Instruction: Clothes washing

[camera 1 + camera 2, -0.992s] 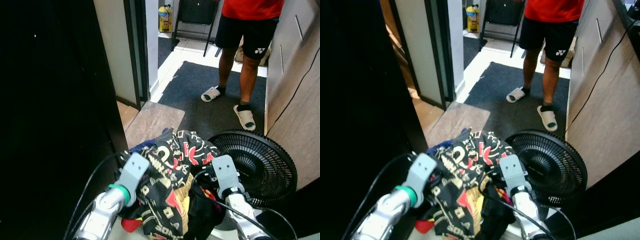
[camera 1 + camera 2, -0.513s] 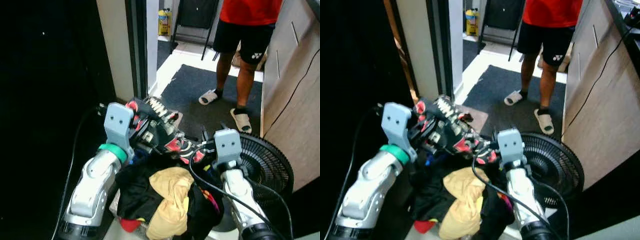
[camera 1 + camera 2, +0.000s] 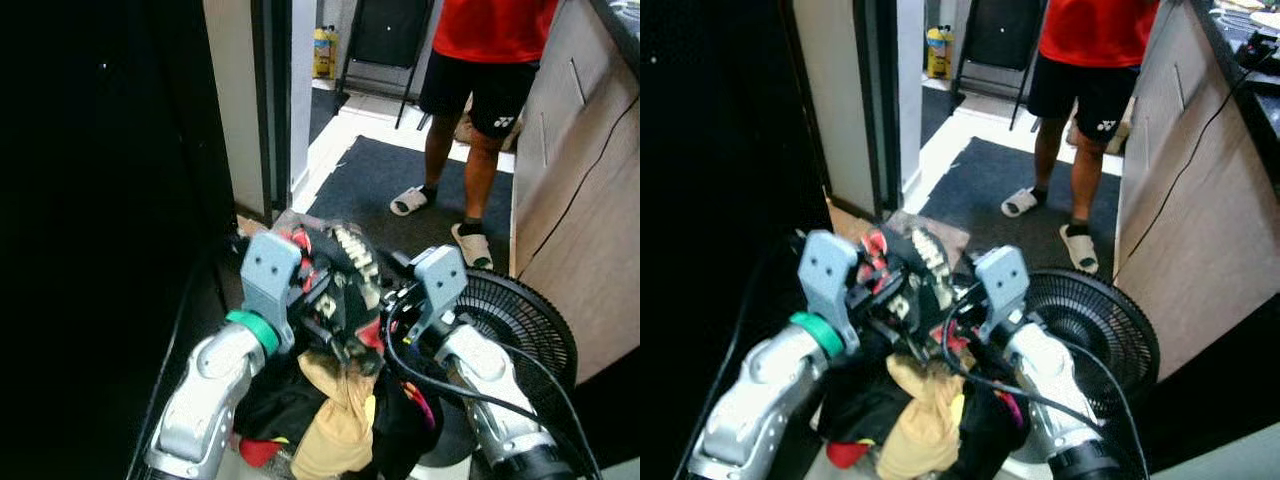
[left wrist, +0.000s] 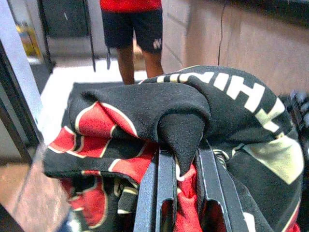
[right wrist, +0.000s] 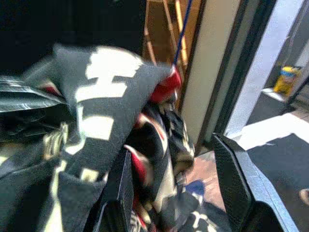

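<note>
A black garment with red and cream lettering point(image 3: 343, 272) hangs bunched between my two grippers, above a pile of clothes point(image 3: 335, 420) with a pale yellow piece on top. My left gripper point(image 4: 186, 162) is shut on a fold of this garment, the cloth pinched between its fingers point(image 4: 164, 193). My right gripper point(image 5: 171, 154) stands open just to the right of it, fingers point(image 5: 231, 183) wide apart, and the cloth drapes against one of them. In the eye views only the left gripper's fingertips are buried in the fabric.
A black floor fan point(image 3: 525, 320) lies to the right of the pile. A person in a red shirt and black shorts point(image 3: 480, 60) stands ahead on a dark mat point(image 3: 385, 175). A door frame point(image 3: 270, 100) is on the left, a wooden cabinet point(image 3: 580, 200) on the right.
Both grippers rose out of the pile, lifting the printed garment and uncovering the yellow piece. Over the last half second they drew closer together, bunching the cloth. The camera shifted a little.
</note>
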{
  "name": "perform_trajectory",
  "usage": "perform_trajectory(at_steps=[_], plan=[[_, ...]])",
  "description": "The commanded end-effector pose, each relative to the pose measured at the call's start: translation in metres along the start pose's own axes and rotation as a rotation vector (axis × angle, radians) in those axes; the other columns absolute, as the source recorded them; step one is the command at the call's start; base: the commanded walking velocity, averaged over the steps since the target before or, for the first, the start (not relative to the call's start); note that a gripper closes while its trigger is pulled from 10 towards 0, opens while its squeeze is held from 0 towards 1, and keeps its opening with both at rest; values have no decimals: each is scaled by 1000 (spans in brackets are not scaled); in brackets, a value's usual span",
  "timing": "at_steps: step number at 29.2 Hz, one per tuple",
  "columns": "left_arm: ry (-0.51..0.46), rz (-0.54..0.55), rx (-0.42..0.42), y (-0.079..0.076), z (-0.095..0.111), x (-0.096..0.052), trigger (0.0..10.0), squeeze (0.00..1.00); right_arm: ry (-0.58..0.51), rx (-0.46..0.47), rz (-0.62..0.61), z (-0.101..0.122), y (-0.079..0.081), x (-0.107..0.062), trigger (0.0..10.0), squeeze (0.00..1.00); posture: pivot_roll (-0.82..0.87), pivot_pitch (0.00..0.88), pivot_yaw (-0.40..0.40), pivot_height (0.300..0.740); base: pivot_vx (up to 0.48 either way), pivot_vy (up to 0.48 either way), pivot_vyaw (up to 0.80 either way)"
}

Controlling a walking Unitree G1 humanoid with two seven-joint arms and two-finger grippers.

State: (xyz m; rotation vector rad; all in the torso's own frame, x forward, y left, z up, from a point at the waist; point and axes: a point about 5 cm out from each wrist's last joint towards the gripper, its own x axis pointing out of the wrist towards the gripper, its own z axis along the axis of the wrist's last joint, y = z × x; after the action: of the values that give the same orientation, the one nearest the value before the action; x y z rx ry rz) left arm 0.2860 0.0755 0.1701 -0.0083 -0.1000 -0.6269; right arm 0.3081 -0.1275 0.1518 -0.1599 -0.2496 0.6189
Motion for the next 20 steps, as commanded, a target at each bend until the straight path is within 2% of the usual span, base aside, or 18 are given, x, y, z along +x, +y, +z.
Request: perform_trajectory(at_steps=[1,3,5,7,8,10,13,14,20], plan=[[30,-25,-1,-4,-5,-1,10000,0,-21,6,36,8,6,-4,10000,0,67,26,27,740,0,0,0],[30,-25,-1,-4,-5,-1,10000,0,-21,6,36,8,6,-4,10000,0,67,26,27,740,0,0,0],[74,-47,-10,-6,-13,-14,10000,0,-31,18,28,17,19,-25,10000,0,38,33,48,740,0,0,0],[74,-47,-10,-6,-13,-14,10000,0,-31,18,28,17,19,-25,10000,0,38,33,48,740,0,0,0],[91,-51,-17,-6,-14,-21,10000,0,-35,46,3,20,27,-34,10000,0,31,35,58,740,0,0,0],[99,-53,-22,-6,-14,-26,10000,0,-36,66,-16,22,32,-39,10000,0,31,35,58,740,0,0,0],[99,-53,-22,-6,-14,-26,10000,0,-36,66,-16,22,32,-39,10000,0,31,35,58,740,0,0,0],[114,-58,-17,-3,-13,-37,10000,0,-30,145,-23,17,38,-36,10000,0,29,37,71,740,0,0,0],[119,-59,0,-1,-11,-40,10000,0,-8,194,37,8,46,-29,10000,0,41,38,64,740,0,0,0]])
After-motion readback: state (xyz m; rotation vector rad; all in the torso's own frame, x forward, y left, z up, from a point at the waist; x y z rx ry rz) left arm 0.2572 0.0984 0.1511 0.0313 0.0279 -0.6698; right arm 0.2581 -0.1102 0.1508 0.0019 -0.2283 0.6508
